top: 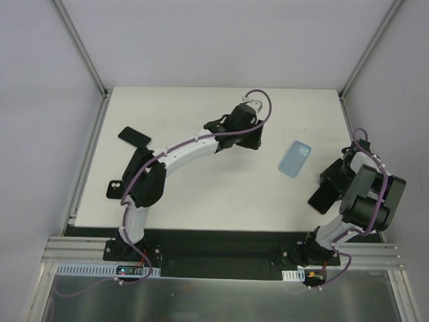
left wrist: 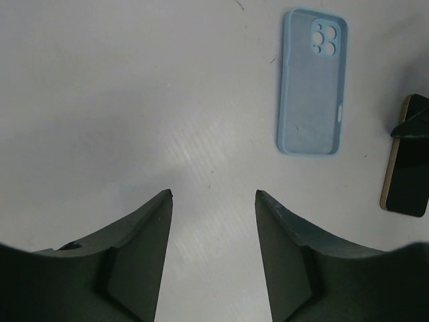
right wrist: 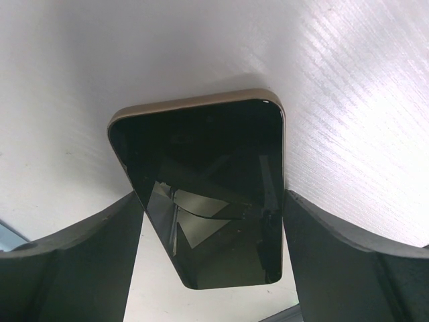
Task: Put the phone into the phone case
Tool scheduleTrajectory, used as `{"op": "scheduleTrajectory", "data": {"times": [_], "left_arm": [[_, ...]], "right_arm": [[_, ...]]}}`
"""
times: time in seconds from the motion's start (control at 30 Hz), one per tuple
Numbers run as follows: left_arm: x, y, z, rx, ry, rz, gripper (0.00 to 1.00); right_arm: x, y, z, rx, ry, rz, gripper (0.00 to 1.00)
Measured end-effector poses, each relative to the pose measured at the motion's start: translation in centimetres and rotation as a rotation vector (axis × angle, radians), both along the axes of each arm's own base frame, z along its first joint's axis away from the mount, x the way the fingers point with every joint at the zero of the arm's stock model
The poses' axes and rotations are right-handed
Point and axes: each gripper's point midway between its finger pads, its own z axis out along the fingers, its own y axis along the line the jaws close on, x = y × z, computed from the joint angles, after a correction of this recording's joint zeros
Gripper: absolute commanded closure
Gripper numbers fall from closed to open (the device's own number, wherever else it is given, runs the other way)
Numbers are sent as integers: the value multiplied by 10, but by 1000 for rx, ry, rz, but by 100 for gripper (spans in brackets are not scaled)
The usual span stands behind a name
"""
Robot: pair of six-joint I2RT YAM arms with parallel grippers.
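The black-screened smartphone with a gold-coloured metal rim (right wrist: 208,188) sits screen up near the right edge of the white table (top: 201,201), toward its near right corner. It lies between the two dark fingers of the right gripper (right wrist: 212,196), which press against its two long sides and have hold of it about halfway along. Whether its far end rests on the surface or is just off it cannot be told.

The light blue soft rectangular phone case (top: 295,158) lies flat on the table just beside the phone, on the side toward the middle, apart from both grippers. Its camera cut-outs are at one end.

The left gripper (left wrist: 213,193) hangs over bare table near the far edge, left of the case. Its jaws stand partly apart with nothing between them.

A flat black rectangle (top: 134,136) and a partly hidden black piece with two pale dots (top: 114,189) lie near the left edge.
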Motion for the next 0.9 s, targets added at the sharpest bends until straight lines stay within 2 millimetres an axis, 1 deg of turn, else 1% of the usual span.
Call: {"op": "scheduleTrajectory", "data": {"times": [0.07,0.2,0.3,0.4,0.5,0.57,0.73,0.9], "left_arm": [[4,-24,-20,13,16,-27,50],[2,-59,-54,45,30,-84,50],[-5,-83,-70,74,12,-144,50],[-14,-102,-77,100,-29,-190,51],[-20,-113,-83,121,-57,-218,51],[-23,-117,-88,134,-66,-233,51],[-16,-121,-103,161,-83,-248,51],[-13,-120,-129,204,-74,-251,51]], "right_arm": [[0,0,0,1,0,1,27],[0,1,0,5,-2,5,27],[1,1,0,7,-3,8,28],[1,1,0,8,-4,9,28],[1,2,0,10,-4,11,28],[1,2,0,10,-4,12,28],[1,2,0,12,-4,13,29],[1,2,0,13,-5,14,29]]}}
